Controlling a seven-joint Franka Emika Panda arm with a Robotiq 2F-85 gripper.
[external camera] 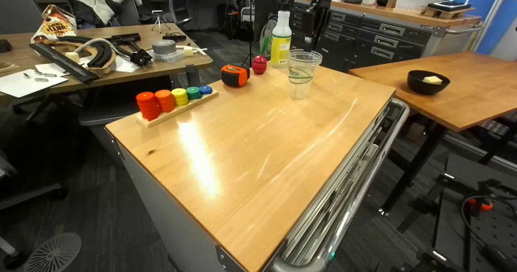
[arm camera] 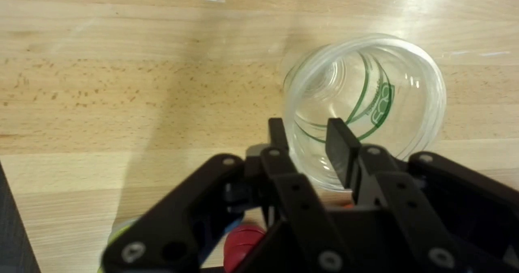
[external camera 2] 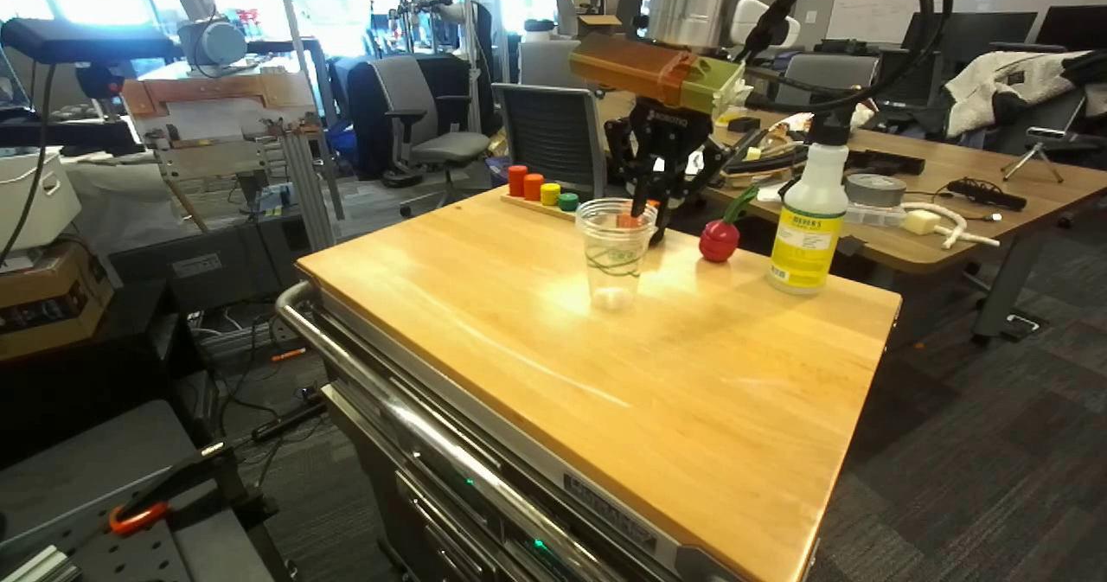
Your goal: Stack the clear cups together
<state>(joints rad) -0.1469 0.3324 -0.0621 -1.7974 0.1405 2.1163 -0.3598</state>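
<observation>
The clear cups [external camera: 300,76] stand upright on the wooden table top as one nested stack, with layered rims and green print. The stack also shows in an exterior view [external camera 2: 612,262] and in the wrist view [arm camera: 377,86]. How many cups it holds cannot be told. My gripper [arm camera: 308,137] is open partway, with its fingers on either side of the near rim: one finger over the inside of the cup, the other outside. The gripper [external camera 2: 649,219] points down at the rim in an exterior view. A gap shows between the fingers and the wall.
A yellow-labelled spray bottle [external camera 2: 804,227] and a red radish-like toy [external camera 2: 719,240] stand near the table's edge. An orange and black tape measure [external camera: 235,76] lies beside the toy. A peg board with coloured rings [external camera: 179,108] stands along the same edge.
</observation>
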